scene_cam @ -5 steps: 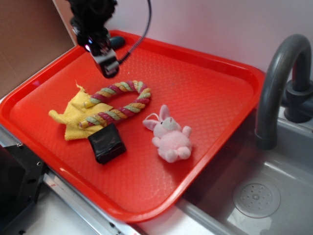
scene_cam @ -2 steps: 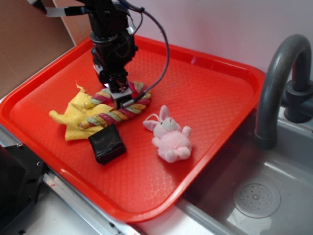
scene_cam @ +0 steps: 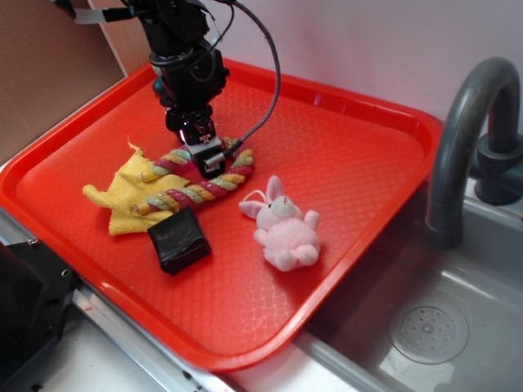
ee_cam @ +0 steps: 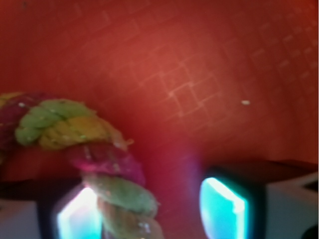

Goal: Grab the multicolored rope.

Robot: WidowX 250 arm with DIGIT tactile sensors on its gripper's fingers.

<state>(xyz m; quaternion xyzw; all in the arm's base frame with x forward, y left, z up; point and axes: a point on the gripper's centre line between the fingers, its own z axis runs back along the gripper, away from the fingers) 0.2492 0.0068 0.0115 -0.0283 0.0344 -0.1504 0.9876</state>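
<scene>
The multicolored rope [scene_cam: 184, 194] lies in a U on the red tray [scene_cam: 351, 163], partly over a yellow cloth [scene_cam: 122, 192]. My gripper [scene_cam: 208, 159] is down on the rope's far, curved part, pointing at the tray. In the wrist view the rope [ee_cam: 75, 129] runs down between the two fingers, close against the left finger [ee_cam: 75, 219]. Bare tray shows between the rope and the right finger [ee_cam: 224, 201]. The gripper [ee_cam: 152, 209] is open around the rope.
A black block [scene_cam: 178, 238] sits just in front of the rope and cloth. A pink bunny [scene_cam: 286, 229] lies to the right of the rope. A grey faucet [scene_cam: 458, 139] and a sink [scene_cam: 425, 327] are to the tray's right.
The arm has swung in from the tray's back left and come down onto the rope's curved end. Rope, cloth, block and bunny lie where they were.
</scene>
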